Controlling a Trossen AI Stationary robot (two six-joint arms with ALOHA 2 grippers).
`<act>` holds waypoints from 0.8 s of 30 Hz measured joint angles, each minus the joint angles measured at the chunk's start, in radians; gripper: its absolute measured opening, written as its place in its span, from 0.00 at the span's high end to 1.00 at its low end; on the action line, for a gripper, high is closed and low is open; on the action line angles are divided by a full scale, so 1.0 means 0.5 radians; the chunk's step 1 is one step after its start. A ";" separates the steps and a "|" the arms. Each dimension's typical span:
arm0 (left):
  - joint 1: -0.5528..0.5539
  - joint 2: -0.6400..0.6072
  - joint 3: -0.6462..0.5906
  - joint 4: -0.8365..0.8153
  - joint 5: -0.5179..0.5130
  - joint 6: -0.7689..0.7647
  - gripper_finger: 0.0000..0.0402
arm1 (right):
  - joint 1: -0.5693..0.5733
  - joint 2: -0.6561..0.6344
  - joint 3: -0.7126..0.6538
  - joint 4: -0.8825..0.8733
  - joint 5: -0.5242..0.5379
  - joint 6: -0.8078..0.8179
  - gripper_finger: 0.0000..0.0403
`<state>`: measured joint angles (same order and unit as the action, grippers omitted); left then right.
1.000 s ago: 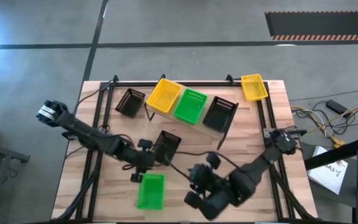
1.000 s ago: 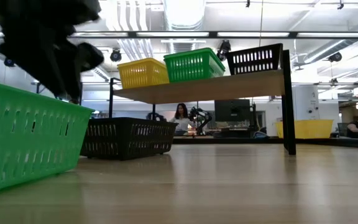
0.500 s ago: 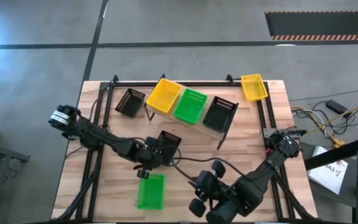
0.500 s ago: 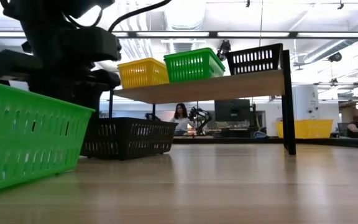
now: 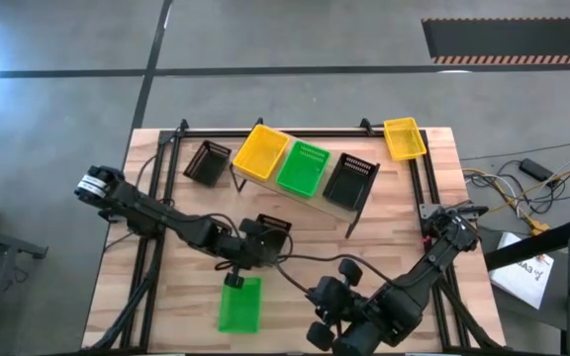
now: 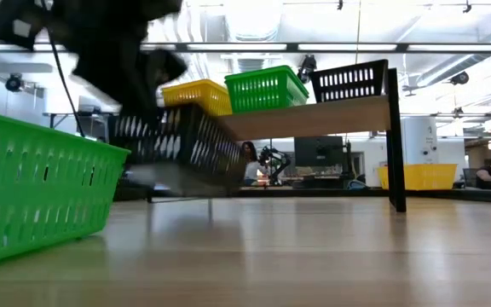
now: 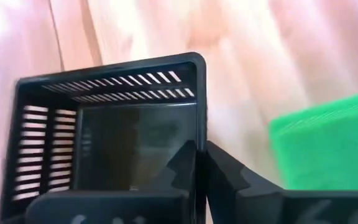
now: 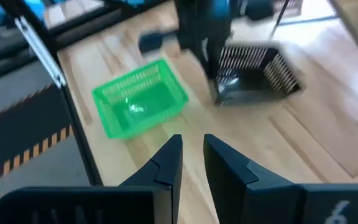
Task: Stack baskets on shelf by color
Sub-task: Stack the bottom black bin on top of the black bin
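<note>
Seven baskets show in the high view: two yellow, two green, three black. The shelf (image 5: pixel 359 210) stands near the far edge of the surface (image 5: pixel 394 227), and on it sit one yellow basket (image 5: pixel 259 151), one green basket (image 5: pixel 303 169) and one black basket (image 5: pixel 350 180), side by side. A second yellow basket (image 5: pixel 404 138) lies at the far right corner of the surface; a black basket (image 5: pixel 207 162) lies just beside the shelf's left end. A green basket (image 5: pixel 238 304) rests close to the near edge.

The left gripper (image 7: pixel 201 152) is at mid-surface with its fingers clamped on the rim of the third black basket (image 5: pixel 269 230), which the low view shows tilted and clear of the wood.

The right gripper (image 8: pixel 192 149) hangs by the near edge, to the right of the near green basket, fingers a little apart and holding nothing.

Bare wood lies open in front of the shelf and along the right side.
</note>
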<state>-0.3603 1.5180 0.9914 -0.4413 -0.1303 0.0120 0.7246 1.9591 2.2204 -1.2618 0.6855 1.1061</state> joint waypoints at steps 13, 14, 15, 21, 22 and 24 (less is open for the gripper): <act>-0.039 -0.253 0.439 -0.208 0.256 0.105 1.00 | -0.178 -0.113 0.001 -0.024 -0.208 -0.509 0.85; -0.052 -0.262 0.461 -0.208 0.260 0.104 1.00 | -0.210 -0.129 0.001 -0.023 -0.246 -0.590 0.85; -0.066 -0.268 0.488 -0.204 0.264 0.104 1.00 | -0.243 -0.143 0.001 -0.019 -0.280 -0.680 0.85; -0.127 -0.279 0.578 -0.211 0.275 0.104 1.00 | -0.441 -0.171 0.004 0.037 -0.650 -1.214 0.84; -0.130 -0.278 0.577 -0.218 0.273 0.100 1.00 | -0.473 -0.171 0.004 0.041 -0.714 -1.280 0.83; -0.130 -0.278 0.566 -0.216 0.262 0.098 1.00 | -0.527 -0.171 0.004 0.066 -0.775 -1.429 0.79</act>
<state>-0.4254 1.3788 1.2744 -0.5495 0.0006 0.0610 0.4612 1.8736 2.2223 -1.2286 0.2979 0.3915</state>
